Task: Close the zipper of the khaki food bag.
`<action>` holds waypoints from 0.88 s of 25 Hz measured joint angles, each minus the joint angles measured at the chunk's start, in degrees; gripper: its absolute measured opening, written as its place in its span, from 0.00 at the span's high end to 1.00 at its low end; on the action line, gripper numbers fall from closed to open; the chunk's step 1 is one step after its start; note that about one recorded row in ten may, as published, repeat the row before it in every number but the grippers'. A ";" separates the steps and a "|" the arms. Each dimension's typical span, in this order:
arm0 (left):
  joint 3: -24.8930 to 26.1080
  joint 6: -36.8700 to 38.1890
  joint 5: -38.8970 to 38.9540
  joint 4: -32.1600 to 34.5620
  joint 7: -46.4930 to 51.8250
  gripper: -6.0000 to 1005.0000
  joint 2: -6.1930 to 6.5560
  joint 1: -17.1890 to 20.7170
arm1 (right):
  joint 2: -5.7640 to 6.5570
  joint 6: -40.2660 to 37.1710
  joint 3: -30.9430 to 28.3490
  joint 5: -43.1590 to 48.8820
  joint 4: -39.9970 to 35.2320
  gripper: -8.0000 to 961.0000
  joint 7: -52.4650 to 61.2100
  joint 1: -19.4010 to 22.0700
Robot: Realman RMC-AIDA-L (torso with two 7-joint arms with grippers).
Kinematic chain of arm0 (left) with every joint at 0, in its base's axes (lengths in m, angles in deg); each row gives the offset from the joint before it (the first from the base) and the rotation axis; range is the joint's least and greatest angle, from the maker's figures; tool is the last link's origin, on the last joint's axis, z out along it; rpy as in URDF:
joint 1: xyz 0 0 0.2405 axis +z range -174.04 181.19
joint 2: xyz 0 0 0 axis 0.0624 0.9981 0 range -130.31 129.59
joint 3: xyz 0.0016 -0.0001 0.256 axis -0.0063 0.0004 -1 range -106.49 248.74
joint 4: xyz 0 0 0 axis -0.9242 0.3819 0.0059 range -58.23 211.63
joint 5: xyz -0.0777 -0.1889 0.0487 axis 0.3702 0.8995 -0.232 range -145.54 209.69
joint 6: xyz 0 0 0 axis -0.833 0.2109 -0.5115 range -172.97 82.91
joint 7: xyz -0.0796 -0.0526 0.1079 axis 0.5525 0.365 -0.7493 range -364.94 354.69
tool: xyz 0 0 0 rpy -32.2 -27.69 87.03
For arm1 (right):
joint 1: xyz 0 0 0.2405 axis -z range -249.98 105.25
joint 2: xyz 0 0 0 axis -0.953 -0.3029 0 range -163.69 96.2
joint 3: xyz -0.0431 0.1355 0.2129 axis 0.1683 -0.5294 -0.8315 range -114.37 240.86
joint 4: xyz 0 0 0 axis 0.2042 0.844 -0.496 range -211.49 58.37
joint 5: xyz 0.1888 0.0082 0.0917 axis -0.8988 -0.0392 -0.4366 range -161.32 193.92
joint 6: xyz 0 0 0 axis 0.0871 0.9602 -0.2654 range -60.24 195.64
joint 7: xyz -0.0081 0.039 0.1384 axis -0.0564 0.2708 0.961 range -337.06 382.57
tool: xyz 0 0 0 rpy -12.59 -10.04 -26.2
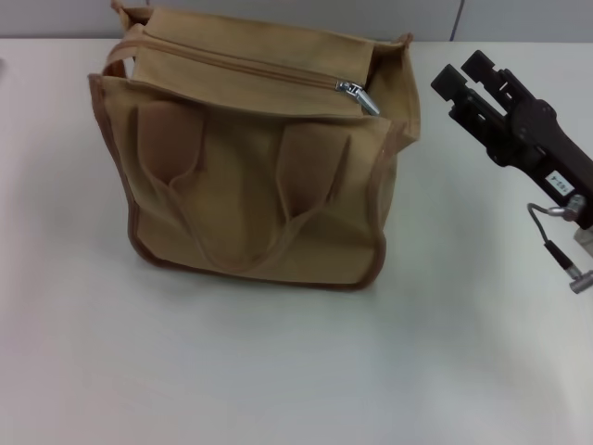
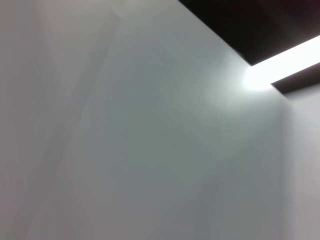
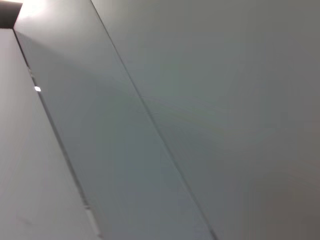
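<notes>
Fingers: black, spread apart, holding nothing.
Right gripper: up in the air, right of the khaki food bag, not touching.
Bag: sits upright on the white table.
Zipper: runs left to right along the top; silver pull at the right end.
Hidden: left arm; wrist views show blank grey walls.

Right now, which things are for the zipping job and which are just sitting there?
For the job:
- bag
- zipper with its silver pull
- right claw, beside the bag, touching nothing

Just there:
- table
- wall behind

The left claw isn't in view.
</notes>
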 joint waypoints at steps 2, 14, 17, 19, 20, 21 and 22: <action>-4.53 0.29 -7.99 4.11 1.59 0.34 1.50 0.72 | 0.80 -4.00 1.35 0.76 -1.07 0.20 0.48 -0.42; -9.14 -0.83 -34.12 8.94 2.60 0.19 1.86 -1.33 | 5.61 -22.62 31.14 1.55 -14.82 0.18 -0.62 -5.86; -9.10 -1.86 -37.70 8.94 2.07 0.19 1.16 -1.88 | 3.86 -22.48 35.77 1.30 -16.85 0.18 -4.31 -5.41; -9.24 -2.23 -38.91 8.89 0.44 0.19 0.54 -1.95 | 1.75 -22.08 36.40 1.34 -19.98 0.18 -5.54 -5.16; -9.26 -2.29 -39.20 8.83 -0.07 0.19 0.36 -1.94 | 0.04 -21.51 37.74 1.36 -22.60 0.18 -6.33 -5.06; -9.31 -2.47 -39.87 8.71 -1.27 0.19 0.03 -1.91 | 0.04 -21.51 37.74 1.36 -22.60 0.18 -6.33 -5.06; -9.33 -2.62 -40.37 8.63 -2.16 0.19 -0.21 -1.89 | -0.31 -20.80 38.66 1.37 -22.57 0.18 -7.25 -4.86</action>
